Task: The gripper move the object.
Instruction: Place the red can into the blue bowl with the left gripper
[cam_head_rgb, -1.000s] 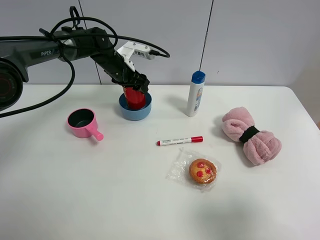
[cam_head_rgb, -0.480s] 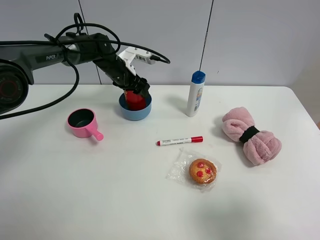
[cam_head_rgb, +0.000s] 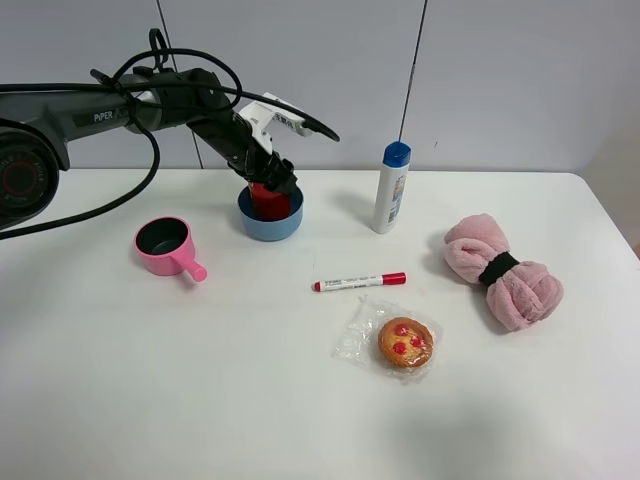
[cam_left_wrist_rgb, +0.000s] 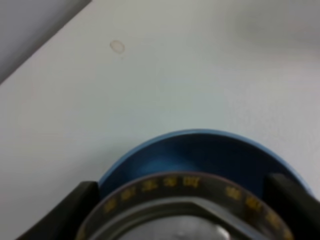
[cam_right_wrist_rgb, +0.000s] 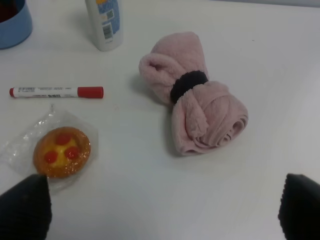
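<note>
While jaws clamp red can (cam_head_rgb: 266, 203) (upright), left gripper (cam_head_rgb: 272, 185) has sunk slightly lower into blue bowl (cam_head_rgb: 270, 232).

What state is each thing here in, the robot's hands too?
left hand, shut on the red can.
red can, upright in the blue bowl.
pink cup, upright, empty.
marker, capped, lying flat.
bottle, upright, cap on.
pastry, wrapped in clear plastic.
pink towel, rolled, banded.
right hand, open, empty.
</note>
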